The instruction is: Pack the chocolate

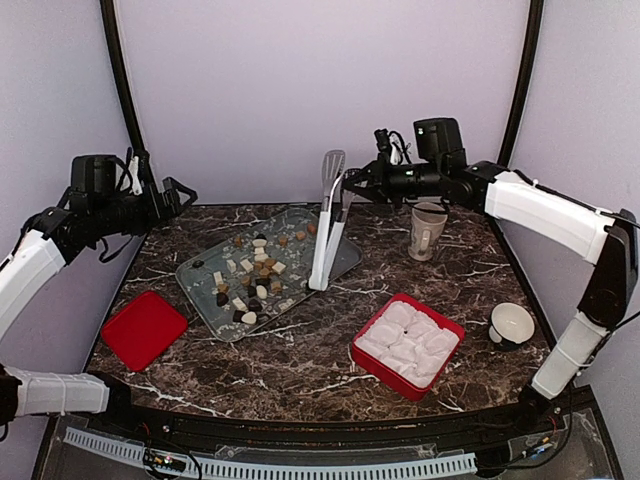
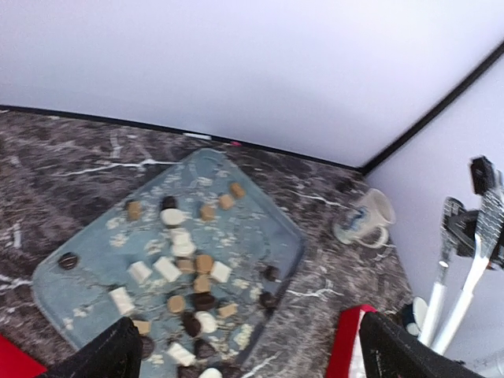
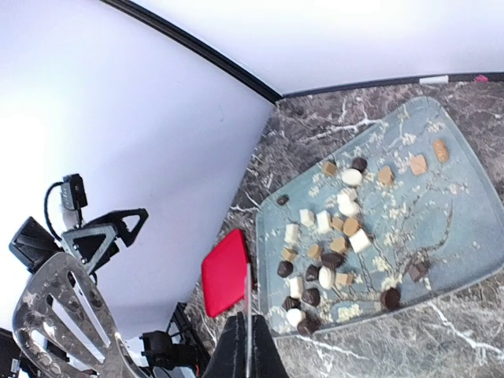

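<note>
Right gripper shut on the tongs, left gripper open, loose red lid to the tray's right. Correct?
No: the red lid lies left of the tray, per the top external view. Right gripper is shut on the tongs; left gripper is open.

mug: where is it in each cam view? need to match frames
Top external: mug at back right, right of the tongs.
Left wrist: mug right of centre, at mid-height.
Right wrist: not in view.
Shared landmark: the blue-grey tray holding the chocolates, visible in all three views.
</note>
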`<action>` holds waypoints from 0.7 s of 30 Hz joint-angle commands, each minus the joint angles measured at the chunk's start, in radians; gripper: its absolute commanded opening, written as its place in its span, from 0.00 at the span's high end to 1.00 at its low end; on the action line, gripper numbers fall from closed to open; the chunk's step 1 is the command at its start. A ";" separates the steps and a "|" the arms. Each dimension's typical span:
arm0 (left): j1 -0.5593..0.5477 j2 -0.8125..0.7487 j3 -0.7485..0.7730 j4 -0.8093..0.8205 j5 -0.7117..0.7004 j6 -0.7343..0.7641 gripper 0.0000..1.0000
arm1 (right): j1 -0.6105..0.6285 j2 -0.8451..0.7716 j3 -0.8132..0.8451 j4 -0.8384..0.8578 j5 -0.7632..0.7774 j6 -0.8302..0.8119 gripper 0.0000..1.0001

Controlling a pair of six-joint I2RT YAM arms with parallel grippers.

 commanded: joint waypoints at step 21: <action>-0.535 0.382 0.135 0.627 0.475 -0.350 0.11 | -0.128 -0.113 -0.435 1.142 -0.142 0.478 1.00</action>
